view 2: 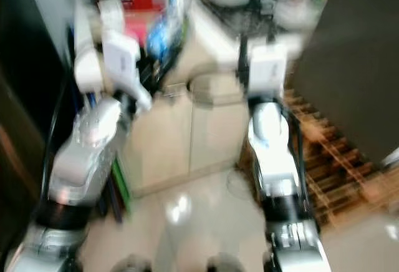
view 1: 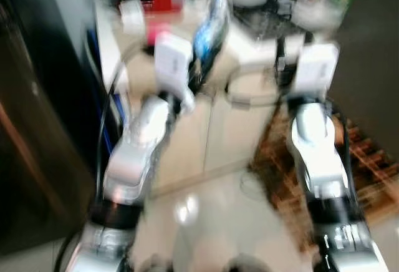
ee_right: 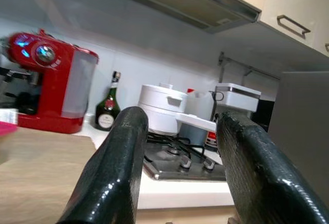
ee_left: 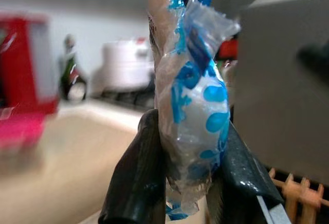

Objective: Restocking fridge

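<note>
Left gripper point(ee_left: 180, 183) clamps blue-white packet point(ee_left: 193, 106); right gripper point(ee_right: 180, 167) spread, empty.

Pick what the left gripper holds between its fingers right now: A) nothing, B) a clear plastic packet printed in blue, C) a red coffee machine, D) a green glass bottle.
B: in the left wrist view the left gripper is shut on a blue-printed plastic packet, with a black finger on each side.

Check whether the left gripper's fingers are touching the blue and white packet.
Touching. The left wrist view shows both black fingers of the left gripper pressed against the blue and white packet.
</note>
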